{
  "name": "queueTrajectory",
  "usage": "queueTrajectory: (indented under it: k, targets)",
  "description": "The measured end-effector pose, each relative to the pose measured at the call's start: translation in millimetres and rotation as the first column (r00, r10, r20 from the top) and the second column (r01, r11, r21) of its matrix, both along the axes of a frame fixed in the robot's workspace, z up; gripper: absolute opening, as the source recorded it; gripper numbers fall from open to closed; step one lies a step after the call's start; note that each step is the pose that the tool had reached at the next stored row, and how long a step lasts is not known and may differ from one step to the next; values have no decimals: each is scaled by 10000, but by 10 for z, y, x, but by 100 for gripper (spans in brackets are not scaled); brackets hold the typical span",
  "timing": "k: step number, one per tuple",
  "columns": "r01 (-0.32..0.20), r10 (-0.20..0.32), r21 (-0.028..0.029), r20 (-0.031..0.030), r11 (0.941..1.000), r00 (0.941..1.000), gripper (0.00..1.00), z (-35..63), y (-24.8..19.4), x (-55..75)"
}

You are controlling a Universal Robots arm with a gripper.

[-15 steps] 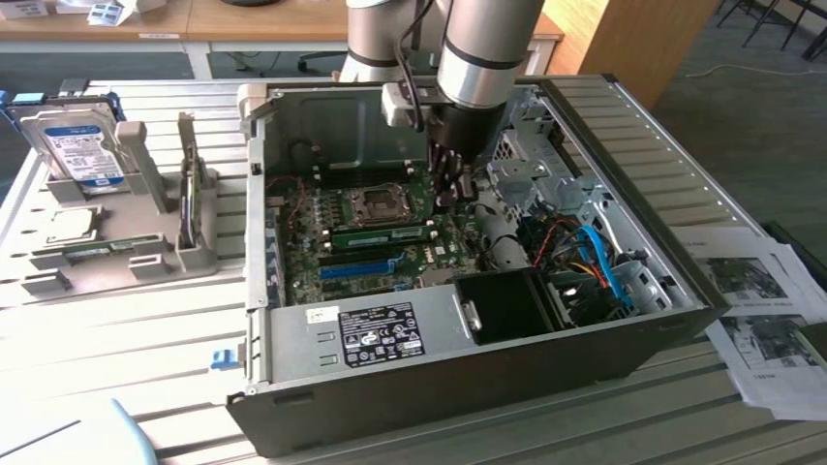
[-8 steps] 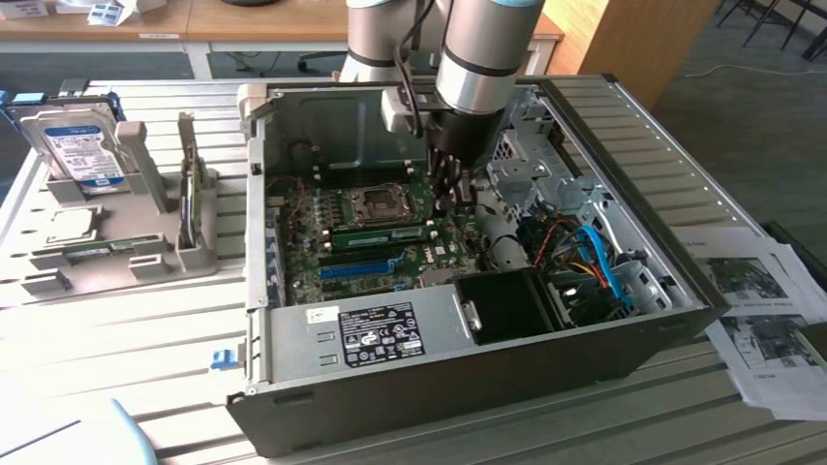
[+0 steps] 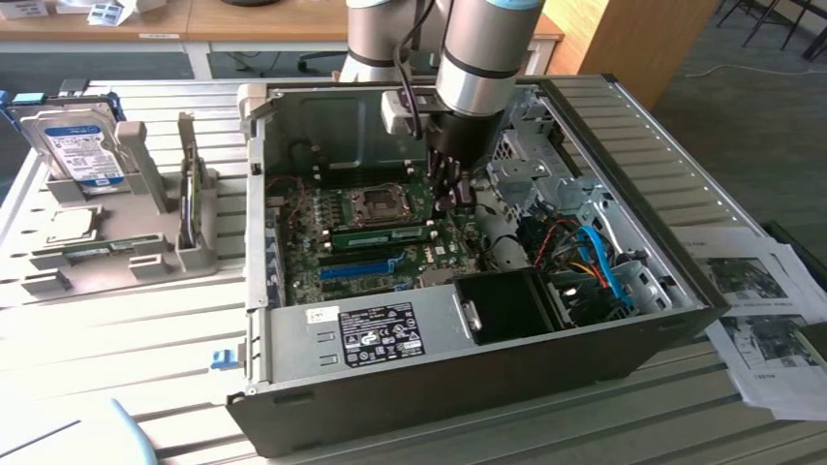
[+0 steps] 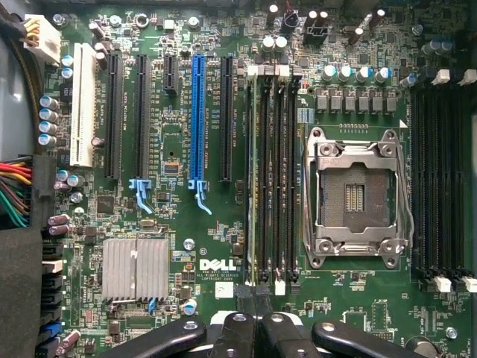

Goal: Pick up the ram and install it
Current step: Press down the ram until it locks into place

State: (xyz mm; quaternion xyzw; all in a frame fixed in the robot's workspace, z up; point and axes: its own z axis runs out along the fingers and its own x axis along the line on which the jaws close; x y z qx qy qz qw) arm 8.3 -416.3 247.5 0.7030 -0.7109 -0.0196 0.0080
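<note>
The ram [image 3: 383,234] is a thin green stick lying along a memory slot of the motherboard inside the open computer case [image 3: 646,242]. In the wrist view the ram [image 4: 253,171] shows edge-on in the slot beside the black empty memory slots [image 4: 280,171]. My gripper [image 3: 446,205] reaches down into the case over the end of the stick toward the exterior view's right. Seen from the wrist, the gripper [image 4: 253,300] has its two dark fingertips pressed together in line with the stick's end. Whether they touch it is not clear.
A blue motherboard slot [image 4: 197,119] and the open CPU socket [image 4: 358,198] flank the memory slots. A black fan shroud [image 3: 510,305] and coloured cables [image 3: 595,262] crowd the case. A grey fixture [image 3: 155,252] with a hard drive [image 3: 77,145] stands at the exterior view's left; papers [image 3: 762,320] lie at its right.
</note>
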Motion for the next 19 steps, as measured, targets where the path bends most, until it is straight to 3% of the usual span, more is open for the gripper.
queueTrajectory:
  k: [19]
  targets:
    - [0,0,0,-1,10000,10000,9,-88,0,0]
